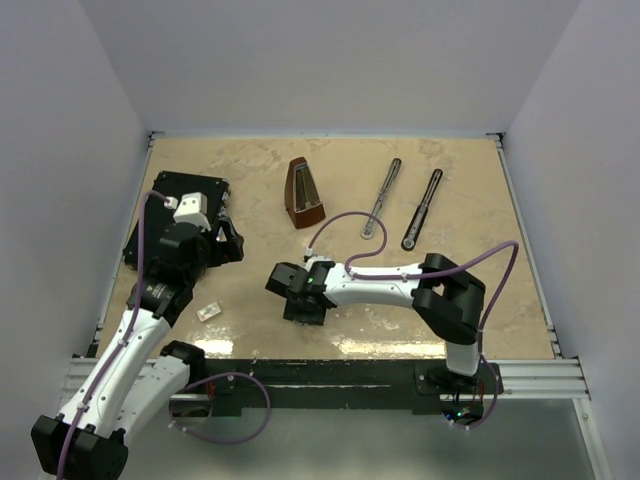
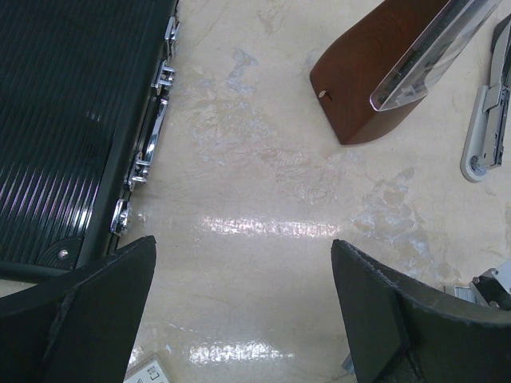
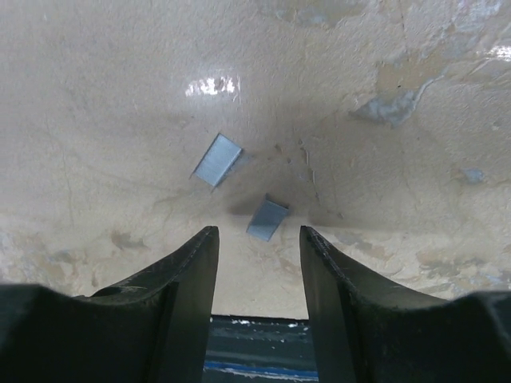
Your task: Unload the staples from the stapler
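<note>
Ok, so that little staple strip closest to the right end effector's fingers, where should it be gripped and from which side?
Pinch the nearer staple strip across its two long edges, coming straight down from above. It lies flat on the table, skewed diagonally, so no side offers anything to hook; the right end effector probably needs a wrist twist to square up.

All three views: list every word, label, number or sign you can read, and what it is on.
None can be read.
Metronome: its face is blurred behind the clear cover.
White piece: dark dots too small to read.
Black case: no lettering shows.
</note>
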`<state>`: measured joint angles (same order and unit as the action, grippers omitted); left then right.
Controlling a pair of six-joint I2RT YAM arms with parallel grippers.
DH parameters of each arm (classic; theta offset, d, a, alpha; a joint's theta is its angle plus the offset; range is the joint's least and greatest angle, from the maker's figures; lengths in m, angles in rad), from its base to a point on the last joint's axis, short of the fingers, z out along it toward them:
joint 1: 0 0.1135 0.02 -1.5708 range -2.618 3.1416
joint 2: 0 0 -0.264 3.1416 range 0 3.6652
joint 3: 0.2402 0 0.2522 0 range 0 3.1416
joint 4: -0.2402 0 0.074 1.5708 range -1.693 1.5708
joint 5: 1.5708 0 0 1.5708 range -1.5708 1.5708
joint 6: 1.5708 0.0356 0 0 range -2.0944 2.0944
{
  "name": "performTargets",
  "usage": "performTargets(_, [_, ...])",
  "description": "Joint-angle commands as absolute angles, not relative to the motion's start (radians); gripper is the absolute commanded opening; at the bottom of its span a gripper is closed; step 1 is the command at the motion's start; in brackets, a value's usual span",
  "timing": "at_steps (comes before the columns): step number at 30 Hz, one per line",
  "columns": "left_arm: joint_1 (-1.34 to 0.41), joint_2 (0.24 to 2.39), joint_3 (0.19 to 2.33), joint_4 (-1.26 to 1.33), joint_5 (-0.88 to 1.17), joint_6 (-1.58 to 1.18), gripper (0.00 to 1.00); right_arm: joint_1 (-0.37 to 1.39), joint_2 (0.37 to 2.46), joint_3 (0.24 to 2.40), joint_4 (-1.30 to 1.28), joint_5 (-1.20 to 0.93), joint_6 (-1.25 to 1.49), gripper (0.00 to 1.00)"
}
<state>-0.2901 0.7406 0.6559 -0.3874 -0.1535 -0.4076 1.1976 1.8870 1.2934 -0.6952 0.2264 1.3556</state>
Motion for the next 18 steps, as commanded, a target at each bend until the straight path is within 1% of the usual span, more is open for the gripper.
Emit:
performTargets(1, [-0.287, 0.724, 0.649, -0.374, -0.155, -0.399, 0.96, 1.209, 1.927, 1.379, -0.796, 0.308, 1.451, 0.48])
performTargets(9, [-0.287, 0.721, 0.647, -0.374, -0.156, -0.399, 0.96, 1.224, 2.006, 1.453, -0.891, 0.344, 1.488, 0.44])
performTargets(18, [-0.287, 0.719, 0.647, -0.374, -0.156, -0.399, 0.96, 1.226, 1.985, 1.398, -0.862, 0.348, 1.445, 0.38])
